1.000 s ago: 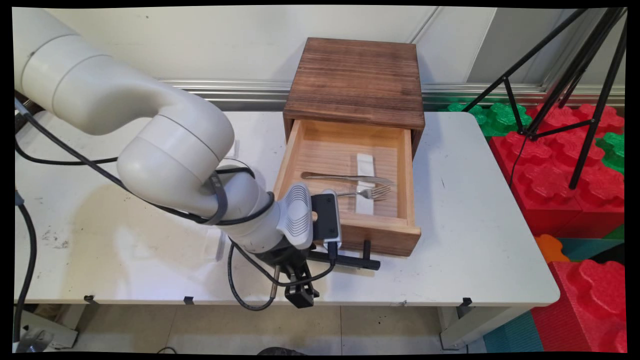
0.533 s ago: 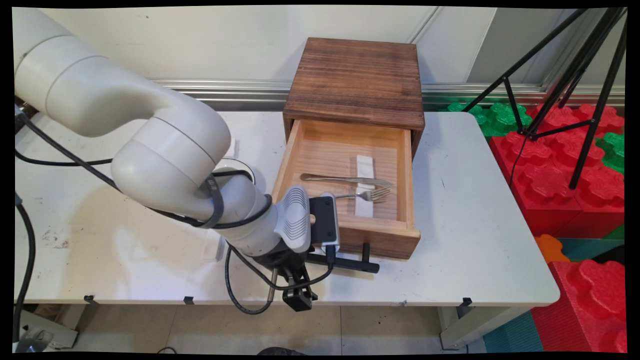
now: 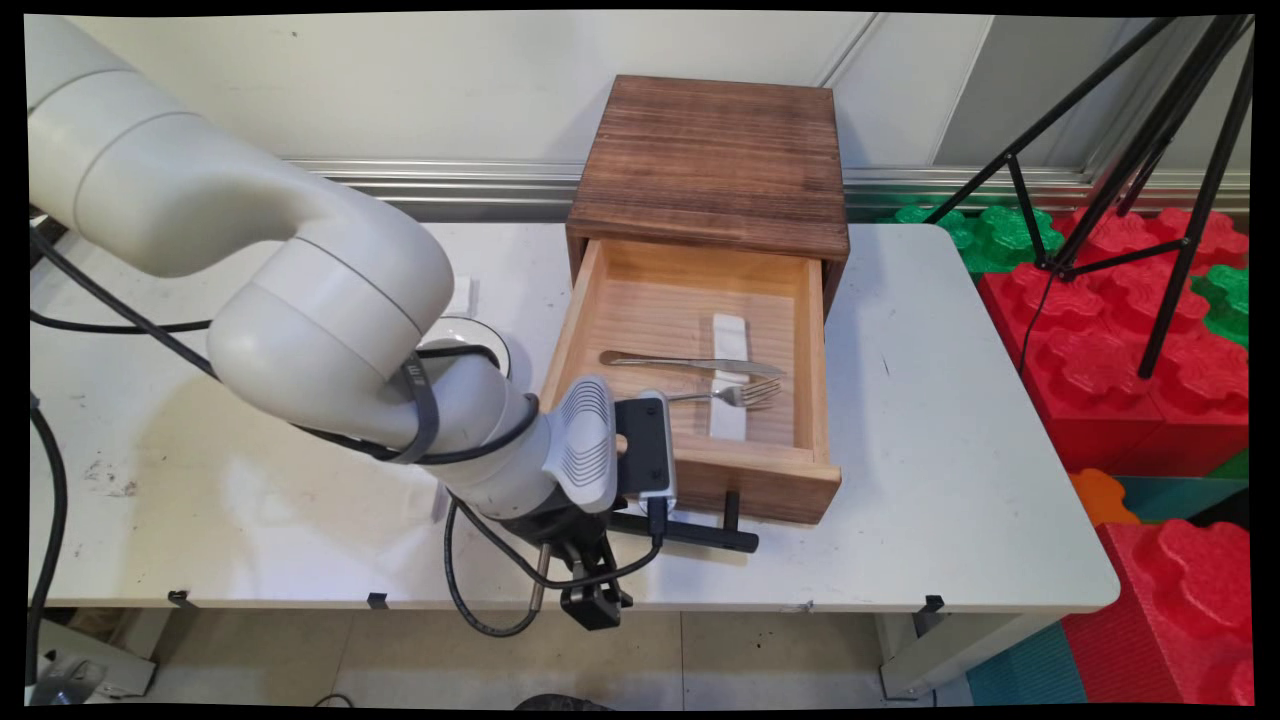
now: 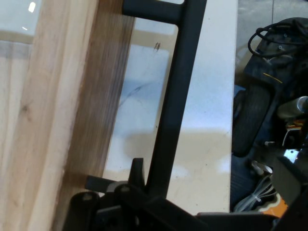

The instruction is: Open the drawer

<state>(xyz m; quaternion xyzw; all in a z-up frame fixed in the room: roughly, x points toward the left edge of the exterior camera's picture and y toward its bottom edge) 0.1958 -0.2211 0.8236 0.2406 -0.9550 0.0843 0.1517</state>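
A dark wooden box (image 3: 710, 160) stands at the back of the white table (image 3: 940, 480), its light wooden drawer (image 3: 770, 482) pulled well out toward the near edge. Inside lie a knife (image 3: 690, 362), a fork (image 3: 728, 394) and a white strip (image 3: 730, 330) under them. My gripper (image 3: 598, 592) points down at the left end of the drawer's black bar handle (image 3: 700, 536) and is open around it, one finger hooked behind the bar. In the hand view the handle (image 4: 175, 96) runs up from my gripper (image 4: 147, 192), with the drawer front (image 4: 91, 106) on its left.
A white round dish (image 3: 480, 335) shows partly behind the arm, left of the drawer. A black tripod (image 3: 1150, 150) and red and green foam blocks (image 3: 1120, 330) stand off the table's right side. The near table edge (image 3: 800, 606) lies close below the handle.
The drawer has slid a little further out toward the near edge, with my gripper still on its handle. The arm has drawn slightly down and left.
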